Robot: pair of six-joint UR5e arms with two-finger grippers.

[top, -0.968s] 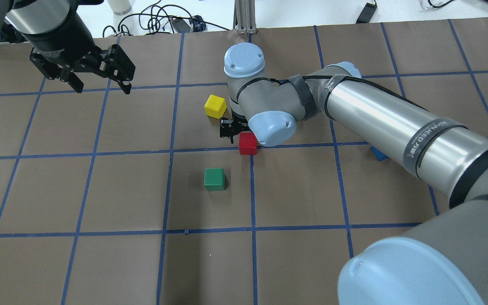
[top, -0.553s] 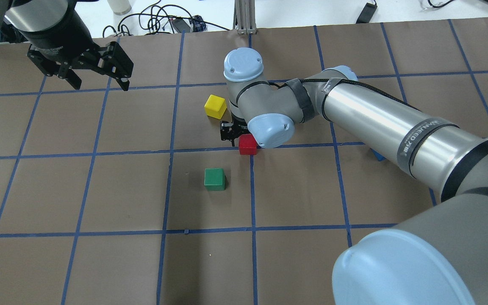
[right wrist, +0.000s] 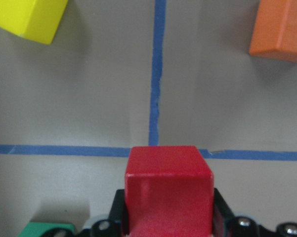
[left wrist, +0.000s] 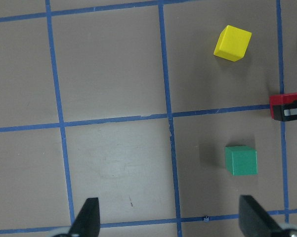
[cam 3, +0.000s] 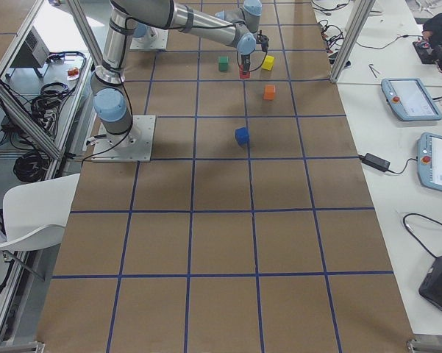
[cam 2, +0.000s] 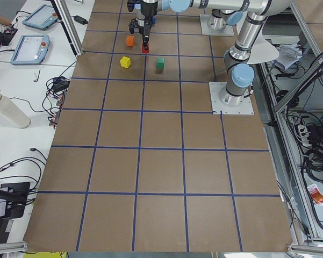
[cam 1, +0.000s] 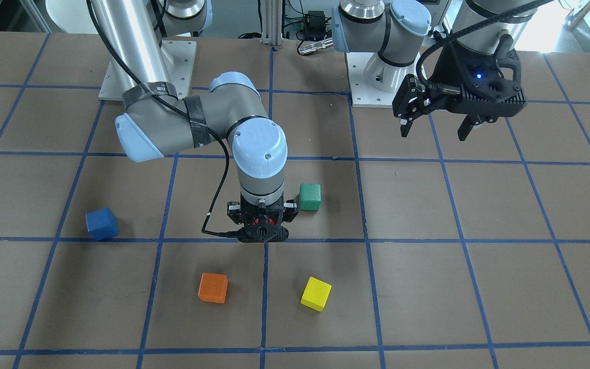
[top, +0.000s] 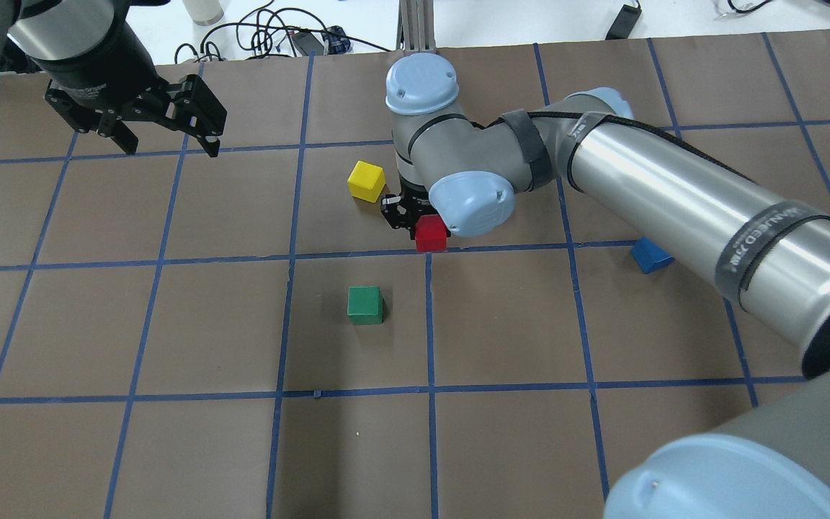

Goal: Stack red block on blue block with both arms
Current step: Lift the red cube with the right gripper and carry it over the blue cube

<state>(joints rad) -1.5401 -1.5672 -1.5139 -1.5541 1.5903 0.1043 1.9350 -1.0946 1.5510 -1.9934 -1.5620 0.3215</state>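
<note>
We hold the red block [right wrist: 168,187] pinched in the right claw [cam 1: 259,223] near the middle of the table [cam 1: 479,287], whether clear of the surface we cannot tell; the blue block [cam 1: 102,224] sits alone toward the right edge, and the left claw [cam 1: 433,133] hangs wide and empty over the left side. Our worry is the set-down: the blue block lies turned against the grid lines [cam 1: 162,239], so a red block lowered off-centre or unturned may overhang and topple, or shove it aside. A carry too low would strike its side.
</note>
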